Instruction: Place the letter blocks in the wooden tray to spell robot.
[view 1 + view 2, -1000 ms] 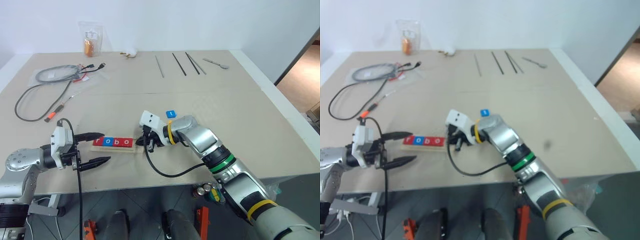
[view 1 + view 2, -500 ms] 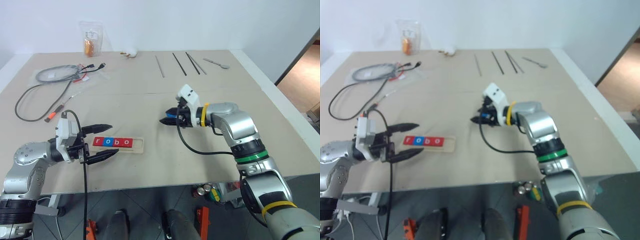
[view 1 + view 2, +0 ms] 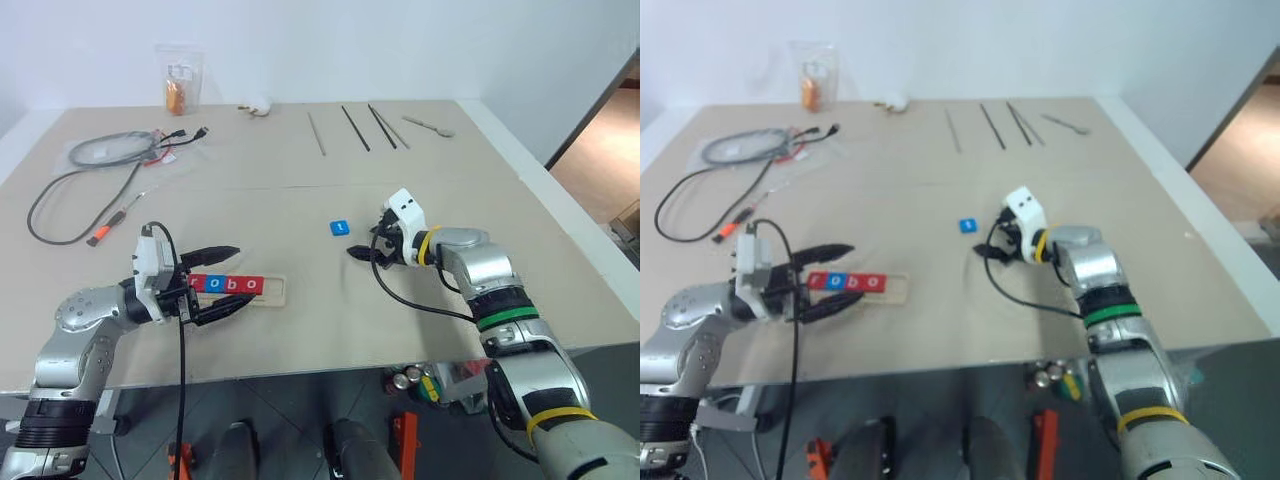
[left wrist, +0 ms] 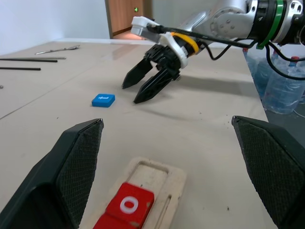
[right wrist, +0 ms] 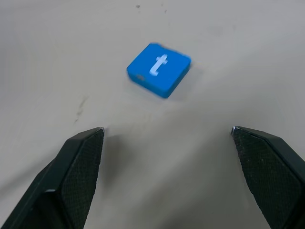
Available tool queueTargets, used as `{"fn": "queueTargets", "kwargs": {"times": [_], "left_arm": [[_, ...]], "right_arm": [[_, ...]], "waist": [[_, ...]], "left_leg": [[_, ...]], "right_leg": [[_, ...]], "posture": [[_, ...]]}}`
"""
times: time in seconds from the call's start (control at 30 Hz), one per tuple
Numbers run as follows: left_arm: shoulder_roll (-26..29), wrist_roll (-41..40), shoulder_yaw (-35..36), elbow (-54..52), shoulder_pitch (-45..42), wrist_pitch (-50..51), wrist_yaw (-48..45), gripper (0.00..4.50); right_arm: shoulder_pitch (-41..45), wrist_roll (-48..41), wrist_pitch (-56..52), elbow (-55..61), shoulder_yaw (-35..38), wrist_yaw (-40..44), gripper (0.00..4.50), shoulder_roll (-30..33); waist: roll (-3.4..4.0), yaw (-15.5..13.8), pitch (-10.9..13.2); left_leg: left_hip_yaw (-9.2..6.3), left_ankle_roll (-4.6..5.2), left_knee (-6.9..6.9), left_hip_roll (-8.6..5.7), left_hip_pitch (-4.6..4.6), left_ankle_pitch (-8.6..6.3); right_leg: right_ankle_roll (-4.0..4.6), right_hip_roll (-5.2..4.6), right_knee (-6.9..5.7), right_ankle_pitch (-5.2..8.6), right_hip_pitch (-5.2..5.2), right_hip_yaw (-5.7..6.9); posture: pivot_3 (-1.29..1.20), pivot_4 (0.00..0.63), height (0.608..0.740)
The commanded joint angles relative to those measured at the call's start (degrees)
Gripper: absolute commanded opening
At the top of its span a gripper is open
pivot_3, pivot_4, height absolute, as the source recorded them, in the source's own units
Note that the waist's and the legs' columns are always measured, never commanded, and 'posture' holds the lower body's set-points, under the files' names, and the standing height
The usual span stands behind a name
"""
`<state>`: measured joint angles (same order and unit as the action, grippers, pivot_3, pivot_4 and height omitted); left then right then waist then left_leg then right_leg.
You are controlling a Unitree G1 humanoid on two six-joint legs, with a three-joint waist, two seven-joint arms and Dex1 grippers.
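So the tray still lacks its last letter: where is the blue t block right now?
The blue t block lies flat on the table, just ahead of the open right tool and right of the wooden tray.

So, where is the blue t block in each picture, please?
Left eye view: blue t block on the bare table, between the wooden tray and the right claw.
Right eye view: mid-table, left of that claw.
Left wrist view: beyond the tray.
Right wrist view: ahead of the open fingers.
Shared landmark: the right claw.

Five letter blocks [image 3: 227, 285] — one wooden tray [image 3: 277, 291]
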<state>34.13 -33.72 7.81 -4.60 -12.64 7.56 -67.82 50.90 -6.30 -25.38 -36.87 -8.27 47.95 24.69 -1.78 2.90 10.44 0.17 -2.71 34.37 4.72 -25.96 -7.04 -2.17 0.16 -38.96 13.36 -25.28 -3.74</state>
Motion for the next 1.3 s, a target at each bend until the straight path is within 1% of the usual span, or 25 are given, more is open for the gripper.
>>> {"fn": "queueTargets", "kwargs": {"times": [0.03, 0.17, 0.37, 0.67, 0.87, 1.07, 1.1, 1.3], "left_arm": [[0.6, -0.6, 1.2, -3.2, 1.2, 0.1, 0.8, 4.50], [1.7, -1.1, 2.7, -4.3, 3.0, 0.4, 1.0, 4.50], [2.7, -1.7, 4.3, -5.7, 5.0, 1.0, 1.6, 4.50], [2.4, -1.3, 5.5, -8.5, 8.6, 0.8, 3.8, 4.50], [1.7, -1.6, 5.6, -10.7, 10.1, 0.8, 6.1, 4.50], [0.6, -1.2, 5.7, -11.0, 11.4, 0.3, 7.8, 4.50], [0.5, -1.0, 5.7, -10.8, 11.7, 0.3, 7.8, 4.50], [0.2, -0.8, 5.3, -10.4, 11.5, 0.2, 8.3, 4.50]], "right_arm": [[3.3, 1.1, 5.9, -6.3, 1.3, 0.0, 4.43, -0.3], [6.3, 1.4, 10.5, -11.8, 2.0, 0.7, 4.43, -0.6], [9.9, 2.7, 16.2, -19.4, 1.5, 1.1, 4.43, -2.8], [14.2, 4.3, 21.7, -28.9, 2.1, 0.3, 4.43, -5.9], [14.7, 5.3, 22.7, -31.1, 2.6, 0.5, 4.43, -6.1], [15.0, 4.4, 22.5, -32.5, 4.4, -1.0, 4.43, -7.2], [15.1, 4.2, 22.4, -32.6, 4.7, -1.3, 4.19, -7.6], [15.5, 4.4, 22.7, -32.5, 5.5, -1.5, 4.19, -8.5]], "waist": [[0.00, 0.0, 0.0], [0.00, 0.0, 0.0], [0.01, 0.1, 0.0], [0.02, 0.0, 0.0], [0.02, 0.0, 0.0], [0.02, 0.0, 0.0], [0.02, 0.0, 0.0], [0.02, 0.0, 0.0]], "left_leg": [[0.00, 0.00, 0.00, 0.00, 0.01, 0.00], [0.03, 0.00, 0.02, -0.01, 0.01, 0.00], [0.03, 0.00, 0.01, -0.01, 0.01, 0.00], [0.05, 0.00, 0.00, -0.01, 0.00, 0.00], [0.06, 0.00, 0.01, -0.01, 0.01, 0.00], [0.06, 0.00, 0.00, -0.01, 0.04, 0.00], [0.06, 0.00, 0.01, -0.01, 0.04, 0.00], [0.07, 0.00, 0.01, -0.01, 0.09, 0.00]], "right_leg": [[0.00, 0.01, 0.00, 0.00, 0.00, -0.01], [0.00, 0.00, 0.00, 0.00, 0.01, -0.08], [0.01, 0.00, 0.00, 0.00, -0.01, -0.09], [0.01, 0.00, 0.00, 0.01, -0.01, -0.11], [0.02, -0.02, 0.00, 0.01, 0.00, -0.13], [0.03, 0.00, 0.00, 0.00, 0.01, -0.14], [0.03, 0.00, 0.00, 0.00, 0.01, -0.14], [0.05, 0.00, 0.00, -0.03, 0.03, -0.16]], "posture": [[0.00, 0.150, 0.740], [0.00, 0.150, 0.740], [0.00, 0.150, 0.740], [0.00, 0.150, 0.740], [0.00, 0.150, 0.740], [0.00, 0.150, 0.740], [0.00, 0.150, 0.740], [0.00, 0.150, 0.740]]}}
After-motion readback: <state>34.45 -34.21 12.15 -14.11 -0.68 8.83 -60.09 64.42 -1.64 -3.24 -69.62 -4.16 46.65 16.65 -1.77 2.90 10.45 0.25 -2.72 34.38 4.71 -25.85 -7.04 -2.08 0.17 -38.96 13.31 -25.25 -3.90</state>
